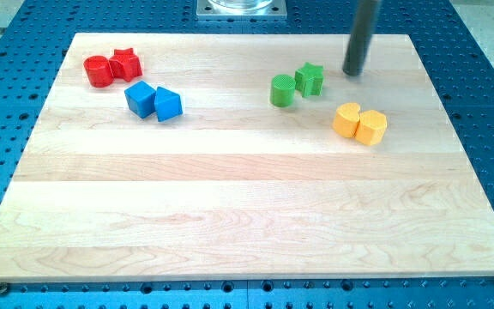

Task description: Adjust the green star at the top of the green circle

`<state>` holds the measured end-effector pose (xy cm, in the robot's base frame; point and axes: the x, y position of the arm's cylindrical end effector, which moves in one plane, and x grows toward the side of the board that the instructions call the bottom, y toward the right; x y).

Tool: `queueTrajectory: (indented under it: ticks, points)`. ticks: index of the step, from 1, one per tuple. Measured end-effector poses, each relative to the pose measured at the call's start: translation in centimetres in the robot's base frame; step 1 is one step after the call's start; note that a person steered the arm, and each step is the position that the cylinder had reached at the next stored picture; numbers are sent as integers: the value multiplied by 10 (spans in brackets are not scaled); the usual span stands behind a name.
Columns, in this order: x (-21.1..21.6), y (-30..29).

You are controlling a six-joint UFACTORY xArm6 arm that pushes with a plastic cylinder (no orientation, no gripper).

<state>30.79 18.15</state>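
The green star sits on the wooden board in the upper right part of the view. The green circle lies just to its left and slightly lower, touching or almost touching it. My tip is down on the board to the right of the green star, a short gap away, and level with the star's upper part. The dark rod rises from it toward the view's top.
Two yellow blocks lie together below my tip. A red circle and a red star sit at the upper left. Two blue blocks lie below and right of them. A blue perforated table surrounds the board.
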Motion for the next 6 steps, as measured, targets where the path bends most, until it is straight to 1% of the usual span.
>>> queueTrajectory:
  ticks: [1, 2, 4, 5, 6]
  points:
    - [17, -62]
    - [17, -119]
    - [0, -127]
    - [0, -127]
    - [0, -144]
